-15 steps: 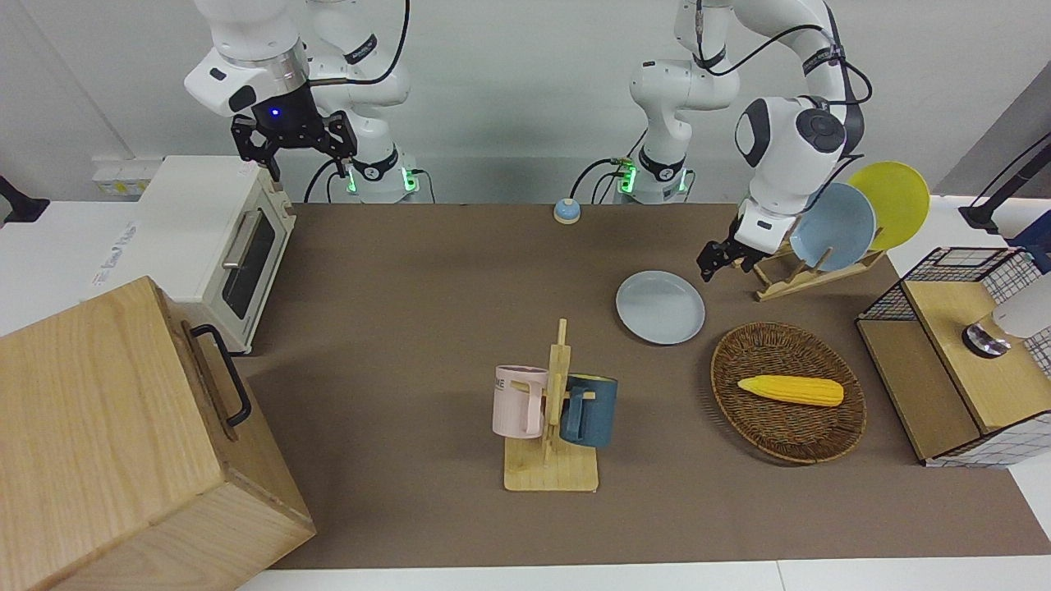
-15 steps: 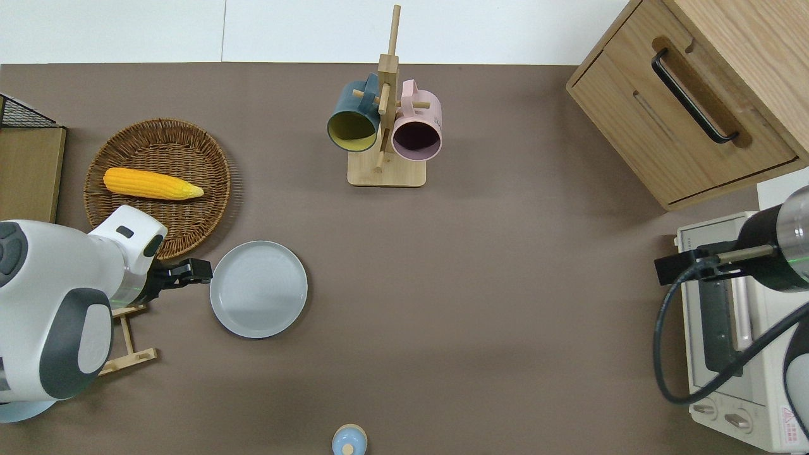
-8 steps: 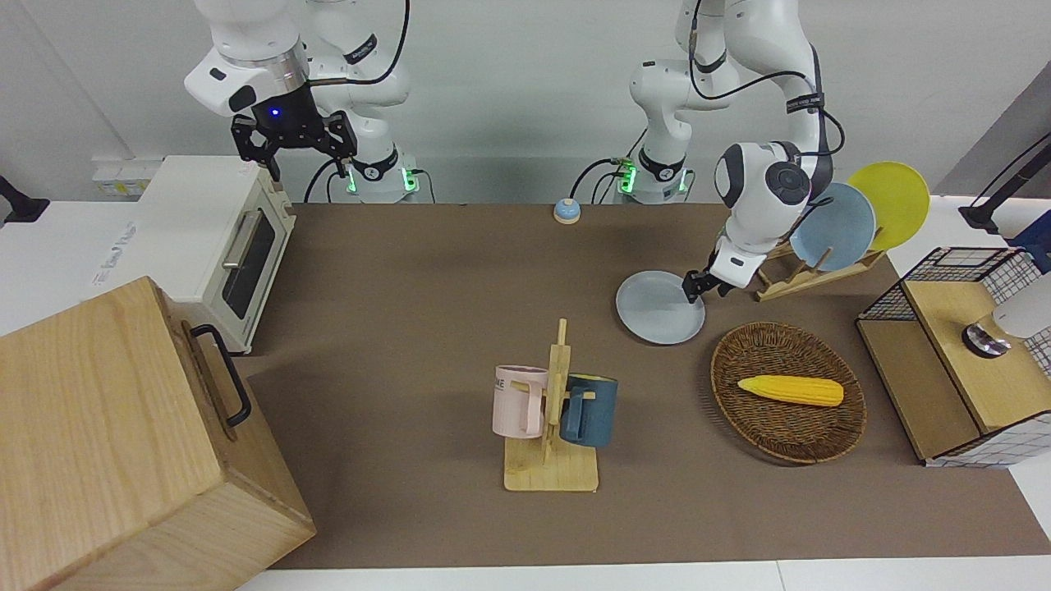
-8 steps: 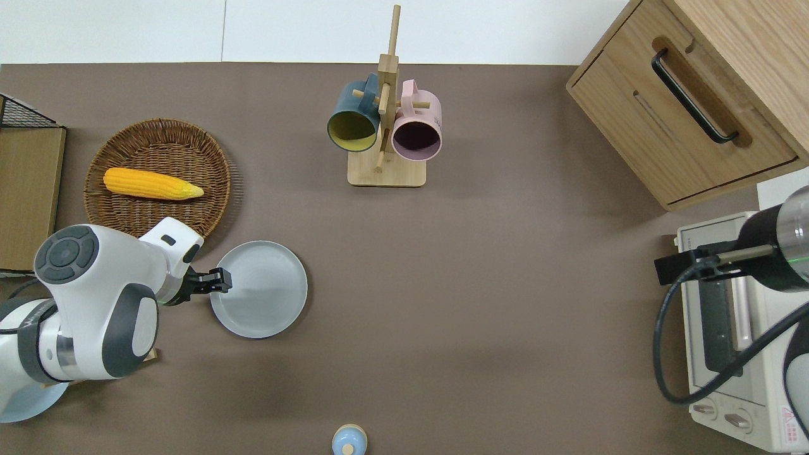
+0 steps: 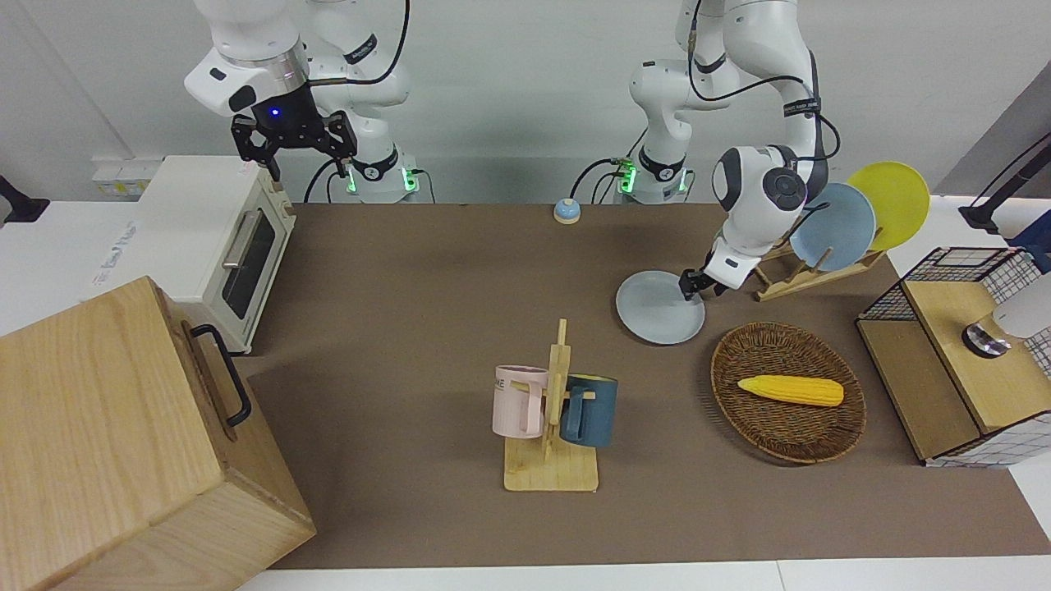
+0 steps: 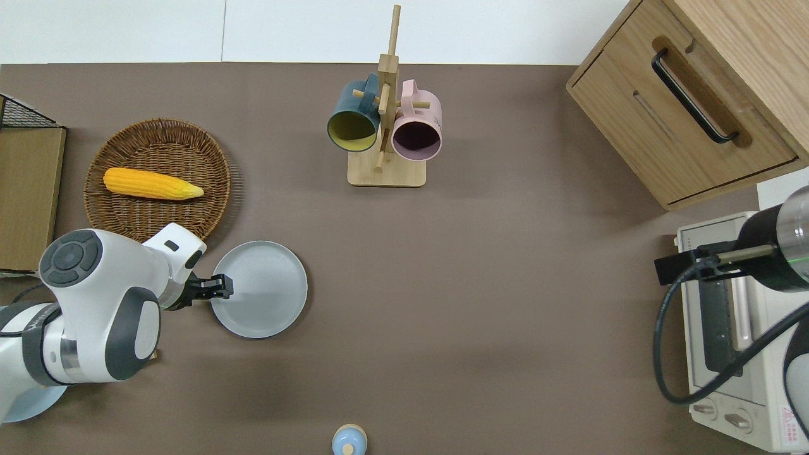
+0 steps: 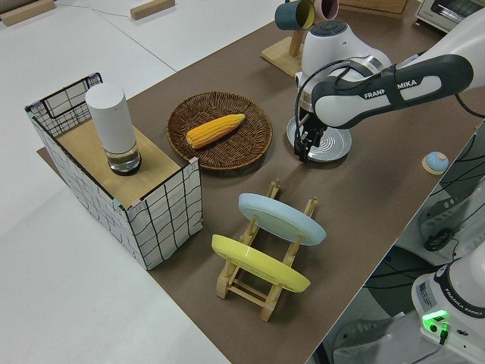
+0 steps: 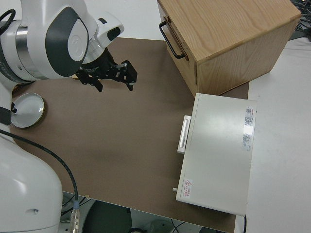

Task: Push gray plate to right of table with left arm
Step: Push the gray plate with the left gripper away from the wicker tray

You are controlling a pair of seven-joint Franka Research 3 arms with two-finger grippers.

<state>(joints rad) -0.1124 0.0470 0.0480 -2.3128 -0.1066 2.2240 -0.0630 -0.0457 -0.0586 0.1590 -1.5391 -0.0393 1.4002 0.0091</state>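
Two arms: the left arm (image 5: 751, 176) is at work; the right arm (image 5: 246, 66) is parked.
Left gripper (image 6: 221, 285): low at the gray plate's (image 6: 260, 289) rim, at about 9 o'clock of the plate in the overhead view; the side view shows its tips down at the rim.
Left jaws: whether the fingers are fully closed cannot be told.
Right gripper (image 8: 114, 75): jaws spread wide, holding nothing.
Gray plate: flat on the table (image 6: 480, 303), toward the left arm's end; empty.
Wicker tray (image 6: 158, 142): at roughly 11 o'clock of the gray plate in the overhead view, farther from the robots, just beside it; an ear of corn (image 6: 152, 184) lies in it.
Mug stand (image 6: 385, 170): at about 1 o'clock of the plate, well apart; a dark blue mug (image 6: 351, 120) and a pink mug (image 6: 417, 129) hang on it.
Plate rack (image 7: 261, 262): holds a sky-blue plate (image 7: 280, 218) and a yellow plate (image 7: 258, 264), both tilted.
Small blue bell (image 5: 566, 211): at the table edge nearest the robots.
Wooden cabinet (image 5: 107, 435) and white oven (image 5: 213, 238): at the right arm's end.
Wire basket (image 7: 114, 182): at the left arm's end, a white cylinder (image 7: 110, 125) upright on its wooden top.
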